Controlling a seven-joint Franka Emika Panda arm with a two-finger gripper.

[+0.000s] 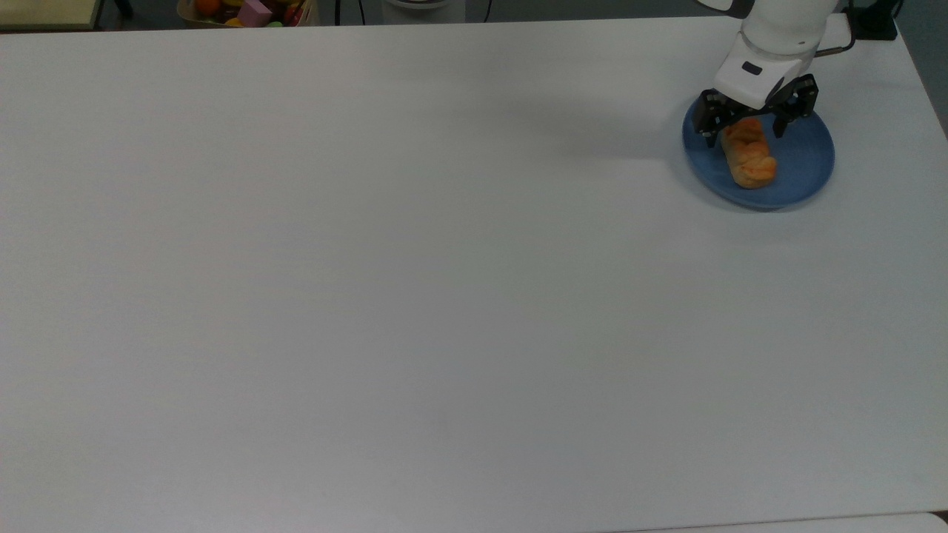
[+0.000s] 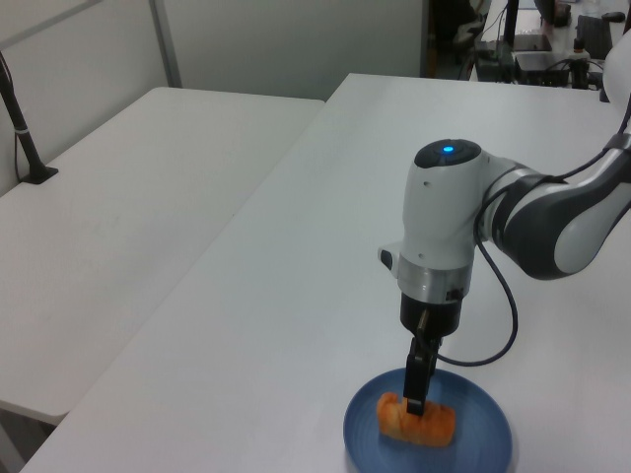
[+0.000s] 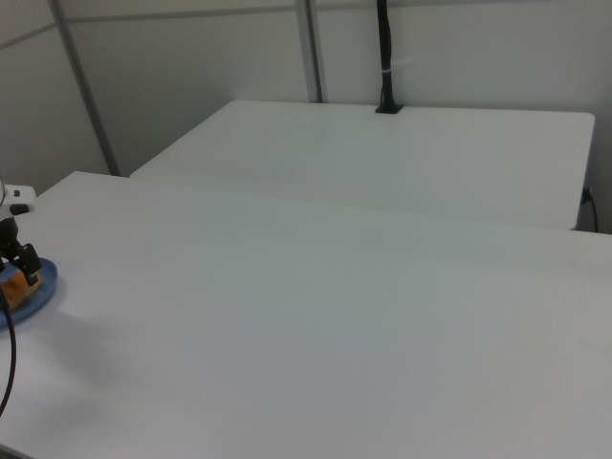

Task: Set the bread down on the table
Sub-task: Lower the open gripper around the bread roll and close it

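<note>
Bread (image 1: 750,154) sits on the blue plate (image 1: 803,159) at the far right of the top view, near the back edge of the white worktop (image 1: 415,281), not yet lifted. Down over it is the end effector (image 1: 748,132), fingers spread apart and straddling the roll's far end, one on each side, and the left view has a finger (image 2: 418,379) low against the crust.
</note>
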